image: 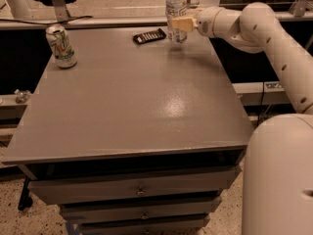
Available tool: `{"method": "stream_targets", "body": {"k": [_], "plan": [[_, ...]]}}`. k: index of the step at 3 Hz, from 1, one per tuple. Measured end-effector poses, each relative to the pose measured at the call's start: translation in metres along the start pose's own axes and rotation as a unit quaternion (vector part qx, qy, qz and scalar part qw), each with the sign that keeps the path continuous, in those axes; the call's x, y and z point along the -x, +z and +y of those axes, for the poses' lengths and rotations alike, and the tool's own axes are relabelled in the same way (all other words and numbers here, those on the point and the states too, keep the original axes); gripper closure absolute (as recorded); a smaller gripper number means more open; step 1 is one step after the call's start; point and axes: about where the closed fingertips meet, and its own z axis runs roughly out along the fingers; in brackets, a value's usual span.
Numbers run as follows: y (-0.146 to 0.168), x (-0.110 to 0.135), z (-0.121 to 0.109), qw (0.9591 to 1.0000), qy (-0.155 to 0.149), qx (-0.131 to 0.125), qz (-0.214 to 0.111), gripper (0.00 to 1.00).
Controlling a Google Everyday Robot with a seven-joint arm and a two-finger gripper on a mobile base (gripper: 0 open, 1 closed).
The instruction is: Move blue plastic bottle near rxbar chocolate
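The blue plastic bottle [175,11], clear with a white cap and printed label, is held upright just above the far part of the grey table [132,97]. My gripper [178,23] reaches in from the right and is shut on the bottle's lower half, its cream fingers [182,23] around it. The rxbar chocolate [149,35], a flat dark wrapper with pale markings, lies on the table just left of the bottle, a short gap apart. The white arm [254,23] stretches from the right side.
A green-and-white drink can [61,46] stands at the table's far left. Drawers [139,190] sit under the tabletop. The robot's white body [279,180] fills the lower right. A ledge and dark gear run behind the table.
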Motion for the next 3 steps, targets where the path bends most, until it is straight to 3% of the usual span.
{"method": "stream_targets", "body": {"k": [2, 3], "plan": [[0.03, -0.002, -0.005, 0.9997, 0.017, -0.008, -0.015, 1.0], [0.034, -0.006, -0.006, 0.9995, 0.026, -0.013, -0.011, 0.82]]}}
